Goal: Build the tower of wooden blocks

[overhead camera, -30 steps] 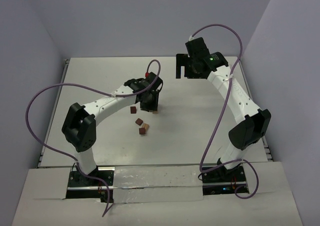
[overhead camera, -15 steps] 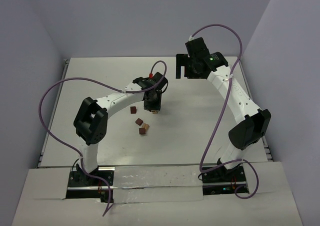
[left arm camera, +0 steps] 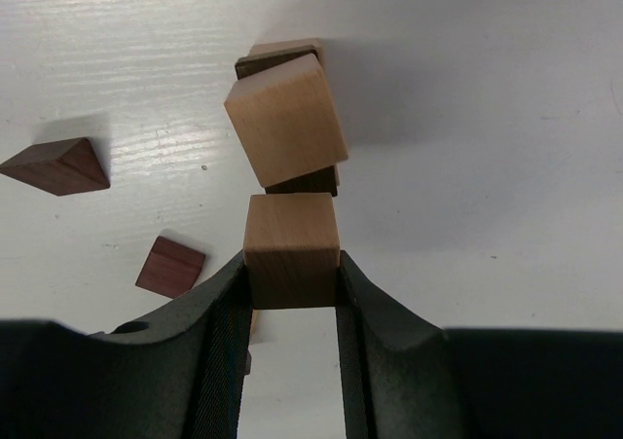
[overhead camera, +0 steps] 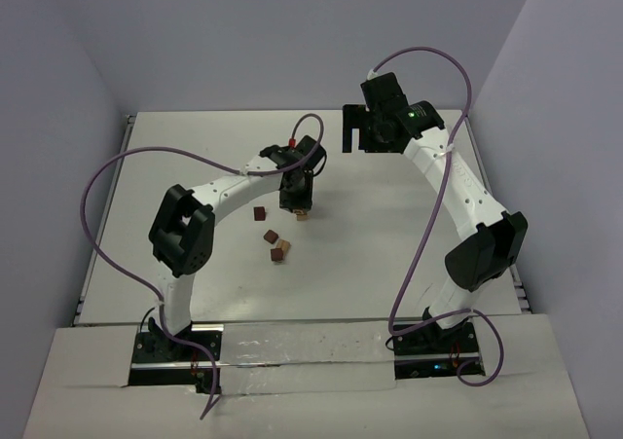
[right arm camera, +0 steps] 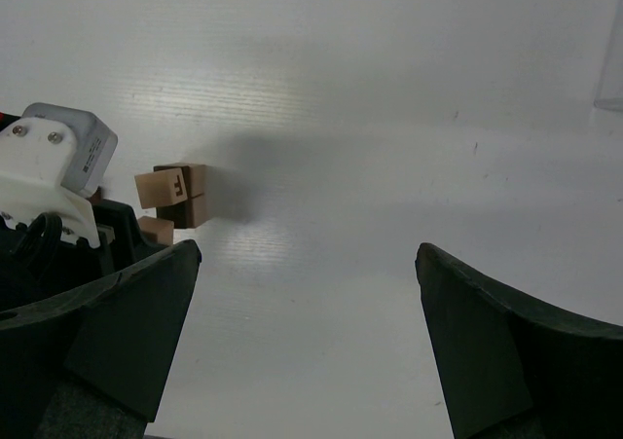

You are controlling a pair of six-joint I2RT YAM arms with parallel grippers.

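L claw (left arm camera: 292, 264) clamped on tan cube (left arm camera: 290, 230), right beside tower (left arm camera: 287, 118) mid table (overhead camera: 389, 264). Tower's top cube sits skewed on dark ones. Loose blocks (left arm camera: 170, 266) to its left. R claw (right arm camera: 304, 264) jaws wide apart, empty, well away.

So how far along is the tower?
A short tower stands, its top cube twisted. The left gripper holds a tan cube close to it, not yet placed. A few loose blocks wait nearby. The right gripper hangs open, idle.
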